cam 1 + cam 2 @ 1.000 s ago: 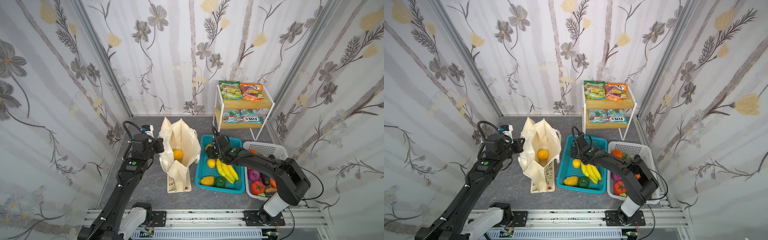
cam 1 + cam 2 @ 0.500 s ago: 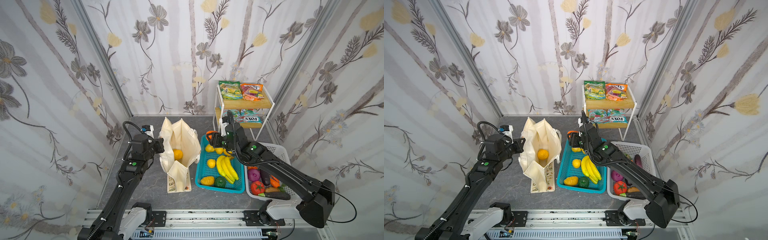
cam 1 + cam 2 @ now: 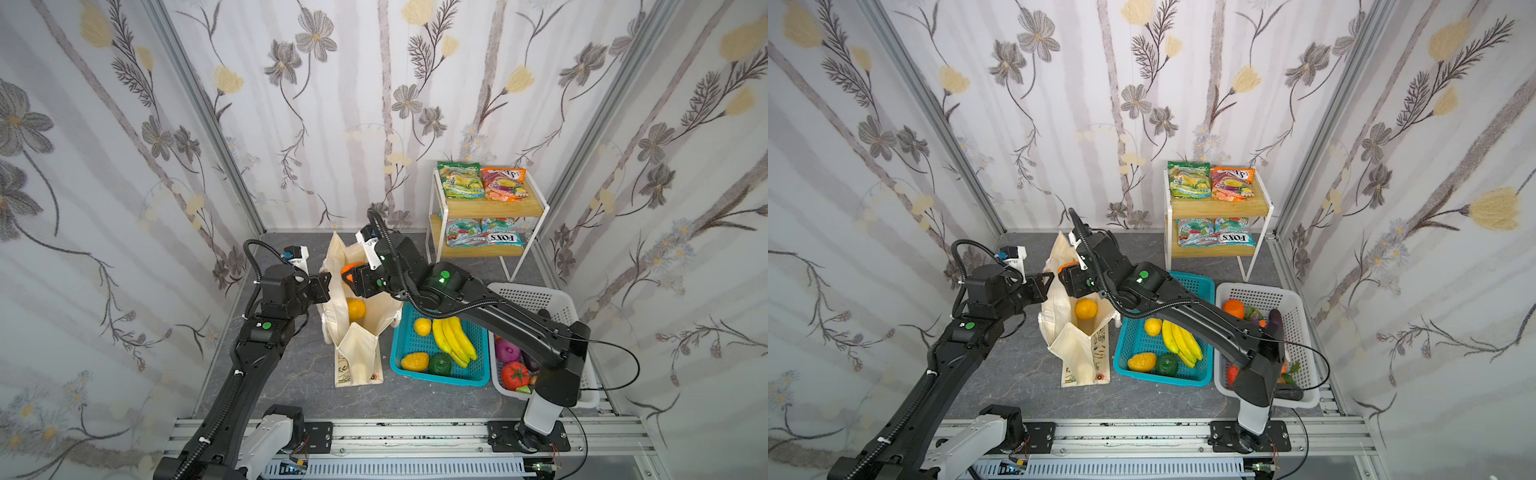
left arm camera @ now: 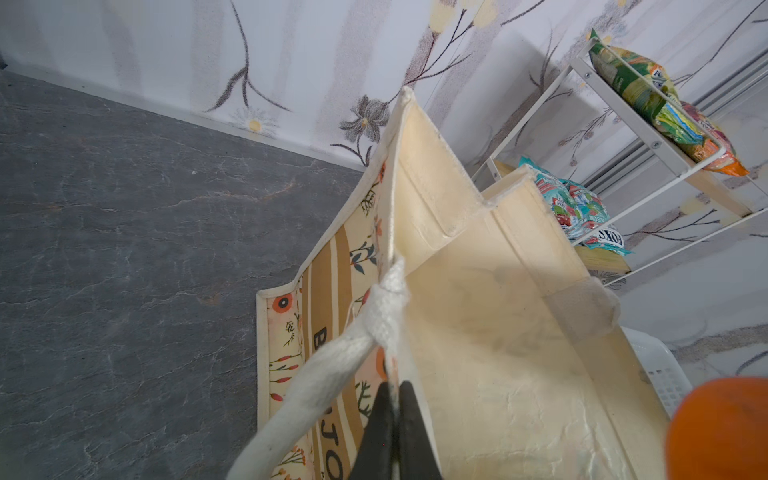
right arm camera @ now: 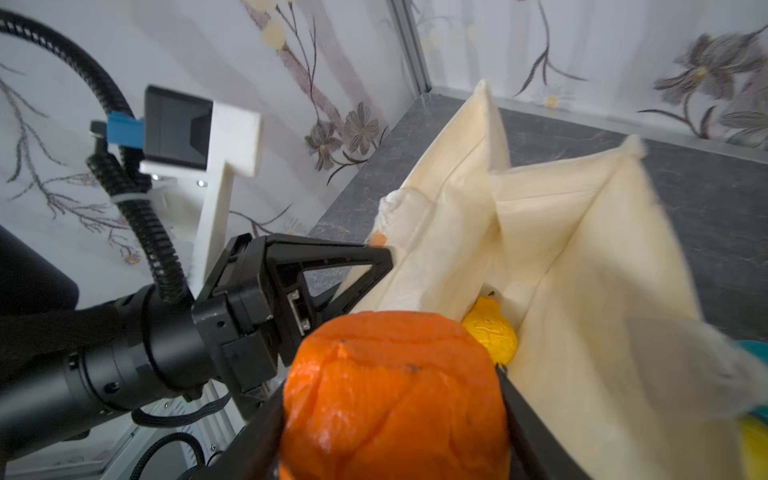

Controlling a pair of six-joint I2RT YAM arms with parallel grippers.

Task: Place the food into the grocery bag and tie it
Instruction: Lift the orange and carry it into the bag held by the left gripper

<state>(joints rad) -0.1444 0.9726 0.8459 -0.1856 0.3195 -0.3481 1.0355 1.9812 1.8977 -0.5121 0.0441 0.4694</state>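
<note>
A robot test cell got up as a grocery corner. Floral wallpaper panels [image 3: 353, 104] in aluminium posts [image 3: 201, 108] box in a grey stone-look floor [image 3: 299, 374]. Two arms [image 3: 249, 361] are mounted on a slotted rail [image 3: 415, 436]. Beyond the right gripper [image 3: 349, 274] stands a white rack [image 3: 494, 210] of snack packets [image 3: 461, 185]. Back along its arm sit a teal basket [image 3: 436, 380] and a white basket [image 3: 536, 297] of toy produce [image 3: 453, 336].

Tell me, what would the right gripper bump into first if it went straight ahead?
Probably the inside of the bag: the right gripper, holding an orange, points into its mouth, toward the yellow fruit there. Depth is unclear.
</note>
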